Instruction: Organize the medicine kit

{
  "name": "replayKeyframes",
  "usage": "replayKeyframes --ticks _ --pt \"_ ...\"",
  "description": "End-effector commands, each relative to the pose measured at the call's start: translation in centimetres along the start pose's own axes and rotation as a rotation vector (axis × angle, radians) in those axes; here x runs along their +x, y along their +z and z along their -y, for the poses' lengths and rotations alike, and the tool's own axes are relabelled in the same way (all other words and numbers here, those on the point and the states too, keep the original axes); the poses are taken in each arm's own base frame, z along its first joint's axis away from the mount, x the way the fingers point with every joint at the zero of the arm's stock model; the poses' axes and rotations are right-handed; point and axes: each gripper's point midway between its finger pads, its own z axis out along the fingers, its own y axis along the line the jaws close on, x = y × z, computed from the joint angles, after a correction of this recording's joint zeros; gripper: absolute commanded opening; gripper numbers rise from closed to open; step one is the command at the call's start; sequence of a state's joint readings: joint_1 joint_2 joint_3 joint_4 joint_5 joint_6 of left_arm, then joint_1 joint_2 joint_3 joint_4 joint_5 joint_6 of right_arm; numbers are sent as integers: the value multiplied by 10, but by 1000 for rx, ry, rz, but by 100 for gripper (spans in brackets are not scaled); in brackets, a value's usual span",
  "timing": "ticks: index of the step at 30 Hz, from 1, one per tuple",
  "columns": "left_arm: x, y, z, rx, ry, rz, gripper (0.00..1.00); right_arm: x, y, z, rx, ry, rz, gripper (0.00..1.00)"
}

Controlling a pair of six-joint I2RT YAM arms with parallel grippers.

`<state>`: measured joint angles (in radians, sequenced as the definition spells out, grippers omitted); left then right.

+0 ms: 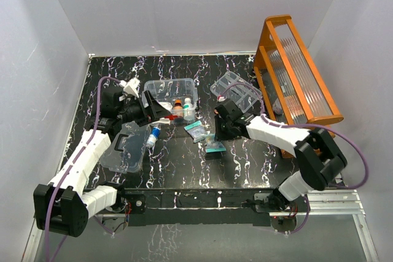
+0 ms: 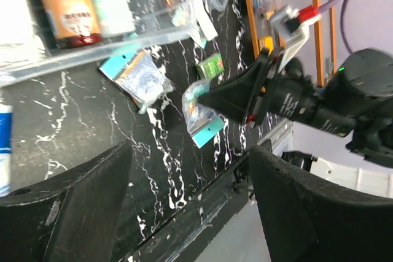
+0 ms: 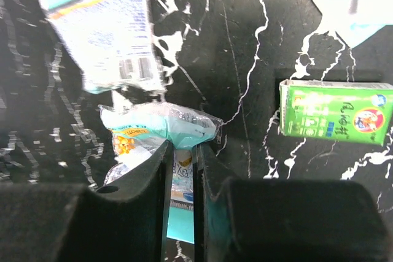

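Note:
The clear medicine kit box stands at the back middle with a brown bottle and a white bottle inside. Its clear lid with a black handle lies at the front left. The clear divided tray lies to the box's right. My right gripper is shut on a teal plastic packet, low over the table in front of the box. My left gripper is open and empty, beside the box's front left.
A second teal packet and a small green carton lie near the held packet. A white tube with a blue cap lies in front of the box. The tall orange rack stands along the right edge.

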<state>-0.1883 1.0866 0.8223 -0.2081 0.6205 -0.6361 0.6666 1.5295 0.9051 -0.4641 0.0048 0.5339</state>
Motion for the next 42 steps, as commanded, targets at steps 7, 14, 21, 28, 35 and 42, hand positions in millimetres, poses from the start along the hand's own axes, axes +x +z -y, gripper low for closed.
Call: replayKeyframes --ticks 7,14,21,28,35,42 --pt "-26 -10 -1 -210 82 128 70 -90 -88 -51 -174 193 333 9" --pt "-80 -33 -39 -550 152 285 65 -145 -119 -84 -262 189 458 10" --pt "-108 -13 -71 -640 154 267 56 -193 -106 -117 -292 196 520 10" --pt "-121 13 -101 -646 105 262 49 -220 -77 -147 -300 163 531 11" --pt "-110 29 -112 -611 117 226 46 -214 -20 -172 -207 62 442 11" --pt "-90 38 -115 -557 129 164 37 -212 9 -191 -222 14 411 11"
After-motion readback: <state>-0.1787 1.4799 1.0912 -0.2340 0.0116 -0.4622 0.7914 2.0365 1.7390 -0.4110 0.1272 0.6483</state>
